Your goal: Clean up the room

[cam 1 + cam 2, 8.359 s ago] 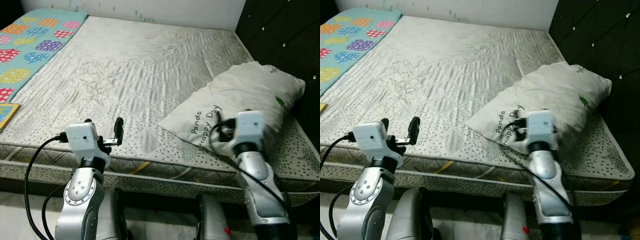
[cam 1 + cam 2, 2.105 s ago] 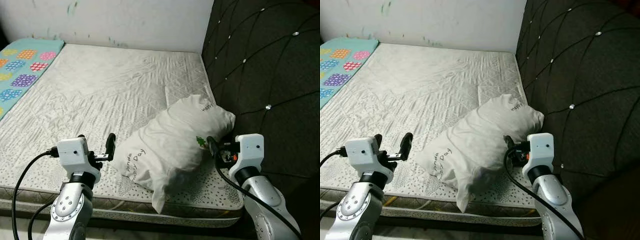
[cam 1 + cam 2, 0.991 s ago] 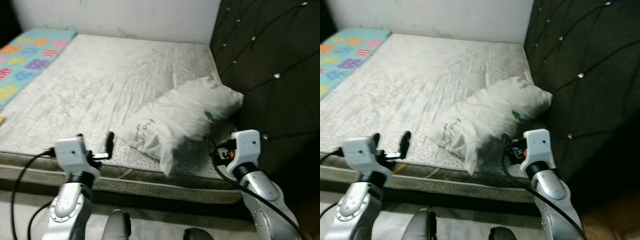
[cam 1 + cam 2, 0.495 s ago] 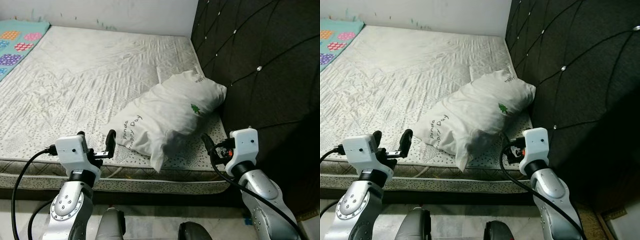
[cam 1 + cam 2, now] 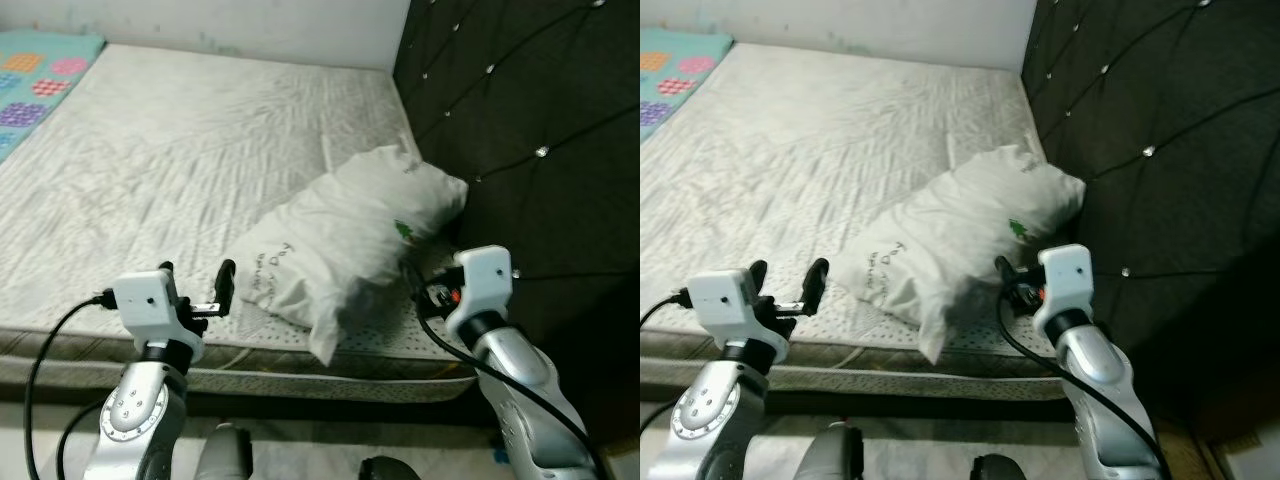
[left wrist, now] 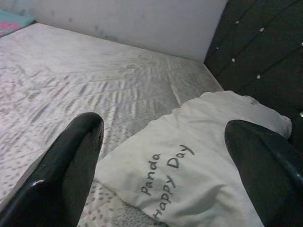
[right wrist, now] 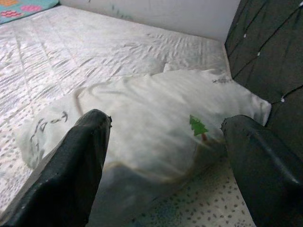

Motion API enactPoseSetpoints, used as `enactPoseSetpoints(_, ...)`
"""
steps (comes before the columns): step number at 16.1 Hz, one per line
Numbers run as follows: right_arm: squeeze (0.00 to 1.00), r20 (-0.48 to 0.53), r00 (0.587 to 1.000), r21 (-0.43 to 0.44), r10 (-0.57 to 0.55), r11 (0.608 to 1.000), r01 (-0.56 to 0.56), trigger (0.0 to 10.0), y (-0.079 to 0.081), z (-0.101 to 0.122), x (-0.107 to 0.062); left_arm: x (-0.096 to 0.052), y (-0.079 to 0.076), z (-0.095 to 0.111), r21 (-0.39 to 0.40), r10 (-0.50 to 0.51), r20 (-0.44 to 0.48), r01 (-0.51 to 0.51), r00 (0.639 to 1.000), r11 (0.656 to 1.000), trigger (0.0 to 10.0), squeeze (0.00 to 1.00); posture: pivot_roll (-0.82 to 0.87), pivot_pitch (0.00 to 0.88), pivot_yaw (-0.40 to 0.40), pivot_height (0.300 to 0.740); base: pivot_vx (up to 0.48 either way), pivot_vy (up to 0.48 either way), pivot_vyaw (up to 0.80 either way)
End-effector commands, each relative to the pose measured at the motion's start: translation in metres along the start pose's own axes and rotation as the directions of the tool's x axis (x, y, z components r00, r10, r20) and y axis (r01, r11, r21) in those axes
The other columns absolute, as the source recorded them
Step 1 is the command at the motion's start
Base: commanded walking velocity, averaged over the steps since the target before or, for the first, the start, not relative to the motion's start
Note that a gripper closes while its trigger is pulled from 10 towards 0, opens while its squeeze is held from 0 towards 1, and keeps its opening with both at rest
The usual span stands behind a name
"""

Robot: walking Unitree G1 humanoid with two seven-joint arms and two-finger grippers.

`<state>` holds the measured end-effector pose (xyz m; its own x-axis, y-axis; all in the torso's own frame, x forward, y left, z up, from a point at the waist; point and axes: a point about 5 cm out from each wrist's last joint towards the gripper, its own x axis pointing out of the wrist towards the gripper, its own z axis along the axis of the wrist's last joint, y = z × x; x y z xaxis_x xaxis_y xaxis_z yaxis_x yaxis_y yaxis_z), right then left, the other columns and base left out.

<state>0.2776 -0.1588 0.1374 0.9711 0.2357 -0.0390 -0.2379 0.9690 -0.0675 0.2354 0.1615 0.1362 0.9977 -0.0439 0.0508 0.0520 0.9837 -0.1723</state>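
The pillow (image 5: 345, 250) lies on the near right part of the mattress (image 5: 170, 170), slanted, its far right corner up against the dark tufted headboard (image 5: 520, 110) and its near left corner, the end printed "Panda Happy Day", pointing toward the bed's near edge. One loose corner of the case hangs over that edge. It looks soft, plump and light; it will probably sag and fold wherever it is pinched, and the smooth cotton case may slide over the filling, so a shallow nip would likely catch cloth alone. The better hold seems to be a deep bite on a corner or along a short end, where fabric and stuffing bunch together, or one hold at each end.

The right tool (image 7: 165, 156) sits just beside the pillow's near right flank, fingers spread wide with nothing between them. The left tool (image 6: 161, 161) hovers near the printed end, likewise spread and empty. A patterned blanket (image 5: 40, 80) lies at the far left.
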Motion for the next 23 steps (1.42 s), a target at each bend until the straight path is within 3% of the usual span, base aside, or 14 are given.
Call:
enactPoseSetpoints(1,0.0,-0.016,1.0,-0.004,-0.007,1.0,0.006,10.0,-0.003,-0.004,-0.001,0.0,-0.004,0.005,-0.001,-0.014,0.019,0.014,1.0,1.0,10.0,0.0,-0.04,0.092,-0.064,0.661,0.304,0.0,0.0)
enactPoseSetpoints(9,0.0,-0.003,1.0,0.011,0.024,1.0,-0.023,10.0,0.006,-0.005,0.01,0.0,-0.008,0.002,-0.006,0.01,0.003,-0.01,1.0,1.0,10.0,0.0,-0.03,0.106,-0.074,0.661,0.107,0.0,0.0)
enactPoseSetpoints(16,0.0,-0.033,0.997,0.019,0.064,0.998,-0.064,10.0,0.016,-0.015,0.004,0.0,-0.011,0.001,-0.014,0.012,-0.009,-0.012,1.0,1.0,10.0,0.0,-0.03,0.147,-0.074,0.596,0.0,0.0,0.0)
enactPoseSetpoints(23,0.0,-0.039,0.994,-0.019,0.102,0.995,-0.103,10.0,0.015,-0.018,0.006,0.0,-0.013,0.006,-0.012,-0.004,0.021,0.004,1.0,1.0,10.0,0.0,-0.03,0.147,-0.082,0.596,0.084,0.0,0.0)
